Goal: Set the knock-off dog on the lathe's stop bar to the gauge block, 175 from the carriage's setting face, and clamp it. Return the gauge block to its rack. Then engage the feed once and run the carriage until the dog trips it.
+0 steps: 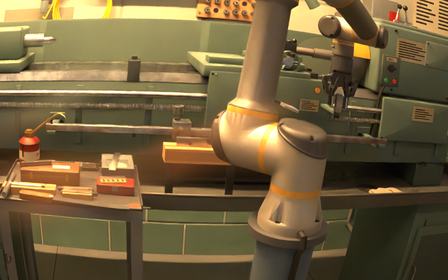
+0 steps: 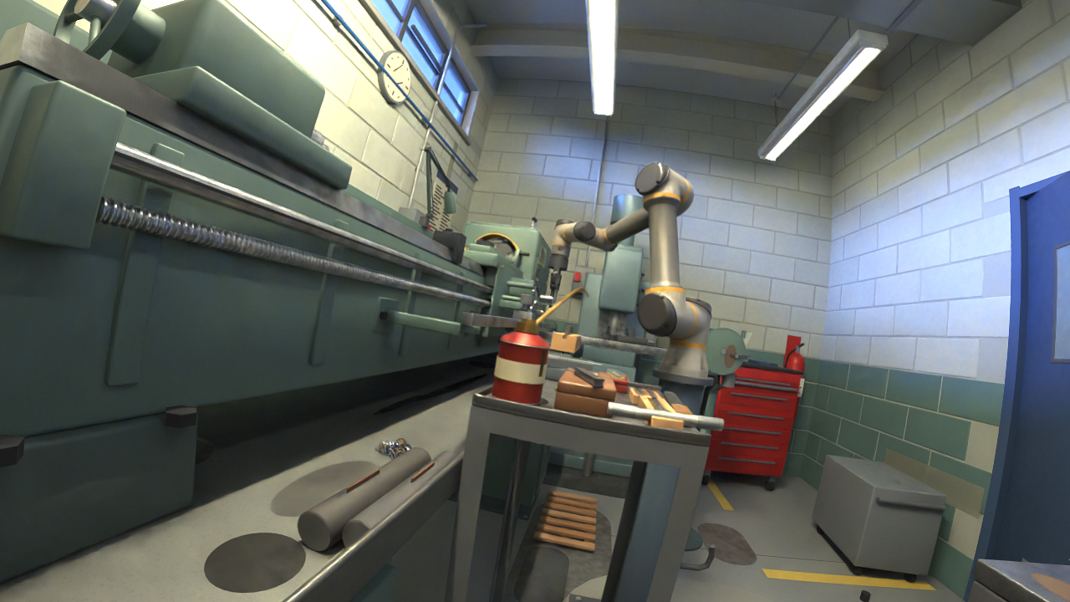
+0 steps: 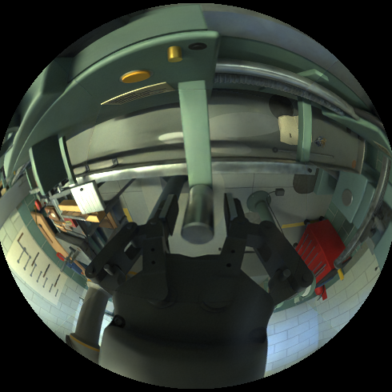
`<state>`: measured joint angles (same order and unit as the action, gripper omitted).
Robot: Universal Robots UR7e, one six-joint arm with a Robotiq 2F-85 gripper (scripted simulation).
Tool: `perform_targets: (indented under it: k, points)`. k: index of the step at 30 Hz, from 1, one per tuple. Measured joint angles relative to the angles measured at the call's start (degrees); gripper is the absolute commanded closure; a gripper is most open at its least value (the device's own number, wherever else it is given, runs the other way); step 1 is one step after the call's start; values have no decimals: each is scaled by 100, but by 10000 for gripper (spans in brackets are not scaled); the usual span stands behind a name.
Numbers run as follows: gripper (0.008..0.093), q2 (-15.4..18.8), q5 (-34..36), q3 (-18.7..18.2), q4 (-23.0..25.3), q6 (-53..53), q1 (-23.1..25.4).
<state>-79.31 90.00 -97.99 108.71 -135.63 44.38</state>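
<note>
The knock-off dog [image 1: 181,127] sits on the stop bar [image 1: 109,128] just left of the carriage apron [image 1: 264,95], above a wooden rack [image 1: 193,153]. My gripper [image 1: 337,99] [image 3: 200,218] [image 2: 555,283] is at the apron's right side, pointing down with its fingers on either side of the feed lever [image 3: 197,160], a green arm with a round steel handle end. It is open and holds nothing. The gap between the dog and the carriage is in view left of my arm, and the gauge block is on its rack just below.
The headstock [image 1: 409,76] fills the right, with its red and green buttons. A tool table [image 1: 72,185] at the left carries wooden cases, a red box and an oil can [image 1: 29,145]. The bench edge runs below the lathe.
</note>
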Motion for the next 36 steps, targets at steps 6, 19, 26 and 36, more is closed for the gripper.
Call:
perform_targets:
  k: [6, 19, 26, 36]
  points:
    - [564, 0, 0, -1, 0, 0, 0]
    - [824, -1, 0, 0, -1, 0, 0]
    - [934, -1, 0, 0, -1, 0, 0]
    - [934, -20, 33, -33, 58, 32, 17]
